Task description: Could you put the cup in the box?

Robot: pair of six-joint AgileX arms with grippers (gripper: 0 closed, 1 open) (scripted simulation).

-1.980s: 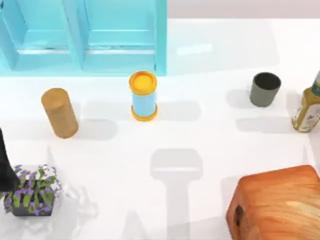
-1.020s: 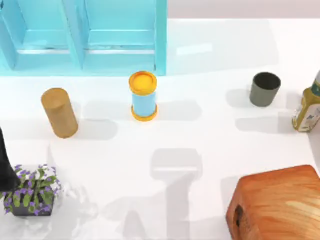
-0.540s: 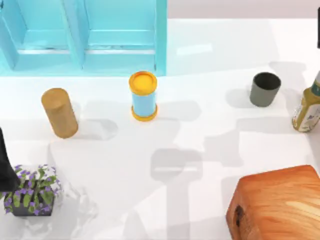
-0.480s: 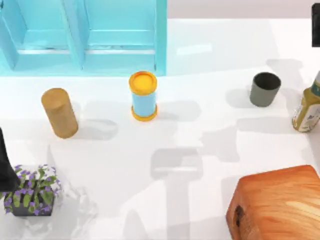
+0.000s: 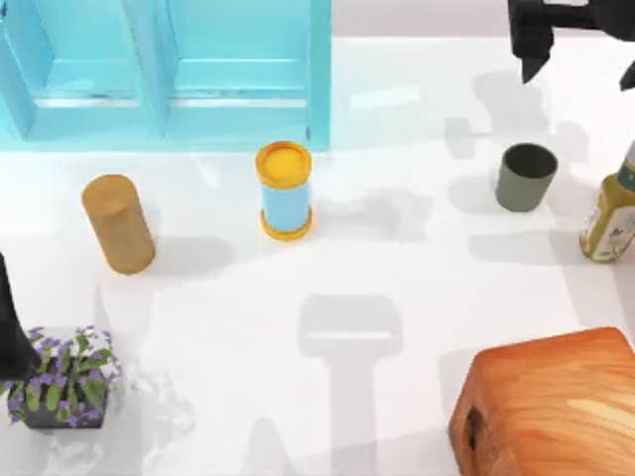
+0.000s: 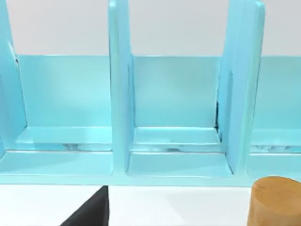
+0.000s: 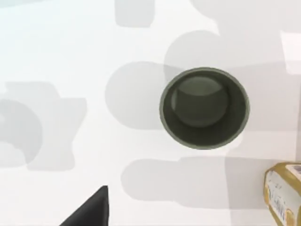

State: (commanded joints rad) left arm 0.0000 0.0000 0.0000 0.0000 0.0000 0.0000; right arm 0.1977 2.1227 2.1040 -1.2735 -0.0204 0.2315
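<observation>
The cup (image 5: 526,177) is small, dark grey-green and stands upright on the white table at the right; from the right wrist view I look straight down into the cup's hollow (image 7: 204,108). My right gripper (image 5: 580,61) hangs open above the table's far right, just behind the cup and apart from it, with nothing between its fingers (image 5: 530,52). The light blue box (image 5: 317,89) with open compartments stands at the back left, and its dividers (image 6: 120,94) face the left wrist view. My left arm (image 5: 8,332) is parked at the left edge.
A blue can with a yellow lid (image 5: 284,190) stands mid-table. A tan wooden cylinder (image 5: 117,223) is left of it, a potted purple plant (image 5: 64,389) sits front left, a bottle (image 5: 610,213) stands right of the cup, and a brown wooden block (image 5: 546,402) sits front right.
My right gripper has come into the top view at the far right and moved left, to behind the cup. Its shadows have shifted across the table. The objects have not moved.
</observation>
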